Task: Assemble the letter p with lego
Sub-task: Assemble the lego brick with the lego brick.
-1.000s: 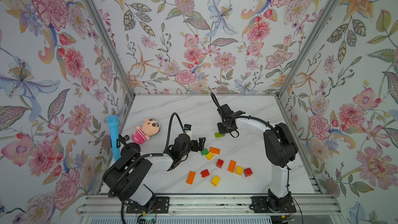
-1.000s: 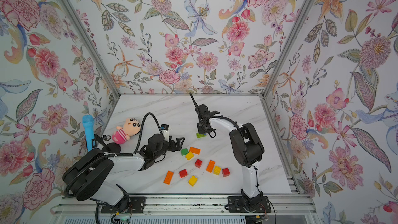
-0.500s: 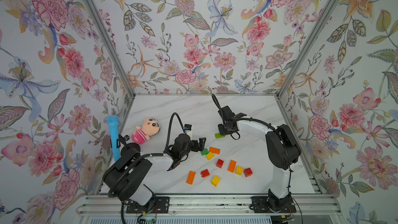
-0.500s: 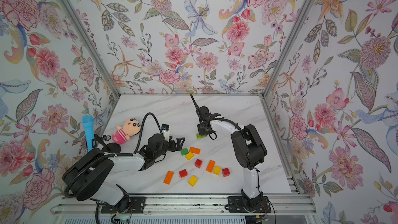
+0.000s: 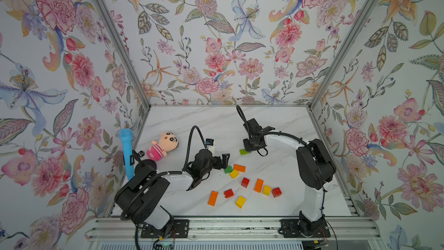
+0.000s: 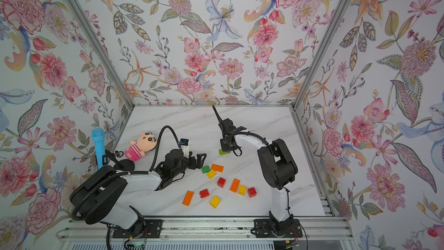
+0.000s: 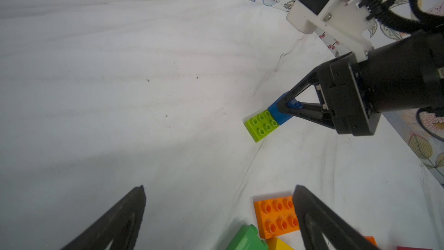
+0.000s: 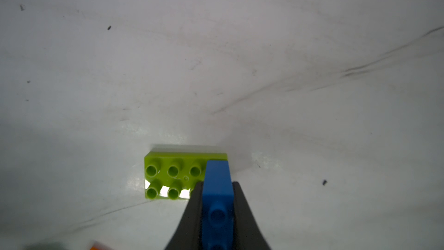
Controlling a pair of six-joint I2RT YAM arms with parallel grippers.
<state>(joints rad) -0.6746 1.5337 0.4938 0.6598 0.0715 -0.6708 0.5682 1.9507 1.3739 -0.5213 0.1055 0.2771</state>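
Tabletop with both arms reaching in. We see the right gripper clamped on a blue brick, whose tip lies over one end of a lime-green brick resting studs-up near the middle. The left gripper stands wide apart and grips nothing. We note an orange brick partly behind one of its fingers, with a dark green brick just beside it. Remaining red, yellow and orange bricks lie scattered nearer the arm bases.
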